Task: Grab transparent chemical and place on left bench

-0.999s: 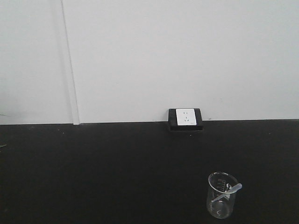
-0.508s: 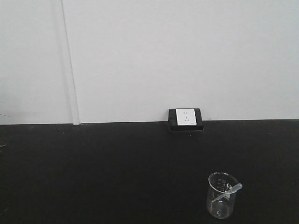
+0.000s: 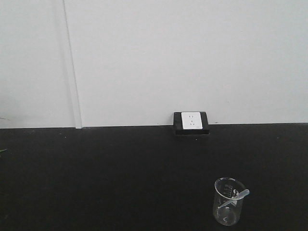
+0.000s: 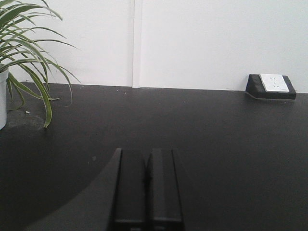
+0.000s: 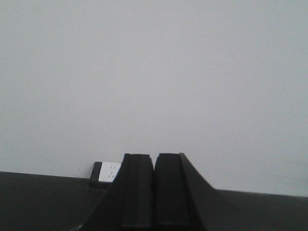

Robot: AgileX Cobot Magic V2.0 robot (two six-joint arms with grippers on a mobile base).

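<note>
A: Where is the transparent chemical (image 3: 240, 195)?
B: Front view, low right. It's the slim clear pipette leaning inside the glass beaker (image 3: 228, 212). The thin end points down toward the beaker's left side and the thicker end pokes out past the rim on the right
A: Is the beaker upright?
B: Yes, it stands upright on the black desk (image 3: 96, 178), close to the bottom edge of the view. The pipette touches only the beaker
A: What else is on the desk?
B: A white wall socket (image 3: 191, 121) in a black housing sits at the back of the desk against the white wall (image 3: 183, 57). It's behind the beaker, a bit to the left, and well apart from it
A: And the left tool (image 4: 147, 156)?
B: Its wrist view shows both black fingers pressed together, with no gap and nothing held. It sits above bare desk, with the socket far off at upper right. A plant (image 4: 29, 53) with long striped green leaves is at the left edge, its white pot (image 4: 2, 98) cut off by the frame
A: Right tool (image 5: 154, 161)?
B: Same, fingers together and empty. It faces the white wall. The socket shows just left of the fingers, with a strip of desk along the bottom
</note>
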